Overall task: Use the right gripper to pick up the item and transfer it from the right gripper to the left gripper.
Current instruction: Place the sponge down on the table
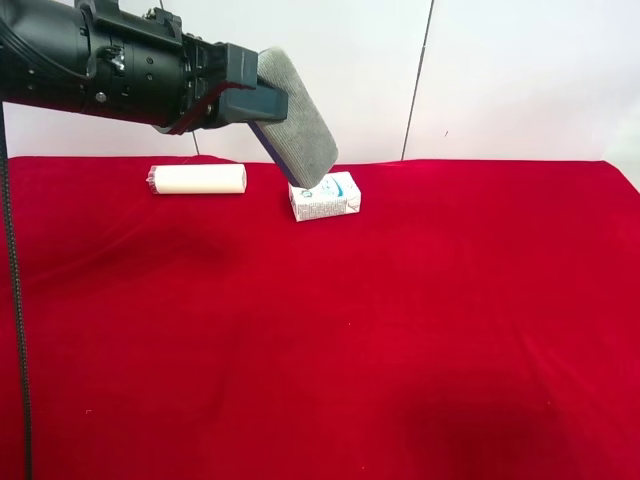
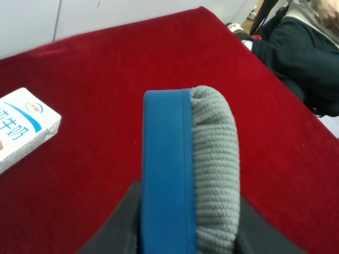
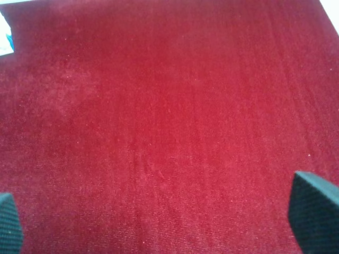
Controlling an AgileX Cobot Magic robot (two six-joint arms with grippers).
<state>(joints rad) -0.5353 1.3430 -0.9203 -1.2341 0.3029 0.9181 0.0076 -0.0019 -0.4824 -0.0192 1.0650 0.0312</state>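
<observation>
The exterior high view looks down from above across the red velvet tablecloth [image 1: 400, 330] toward a white panelled wall [image 1: 520, 80] — wide enough to take in the cloth's whole far edge. The small white printed carton [image 1: 324, 196] sits near that far edge.

The left wrist view sits very close behind the grey-felt, blue-backed board eraser [image 2: 190, 174], facing over the cloth [image 2: 132, 69], with the same carton [image 2: 24, 124] beside it.

The right wrist view looks steeply down at the cloth [image 3: 169, 127] from close range — the carton [image 3: 5, 37] just clips one corner.
</observation>
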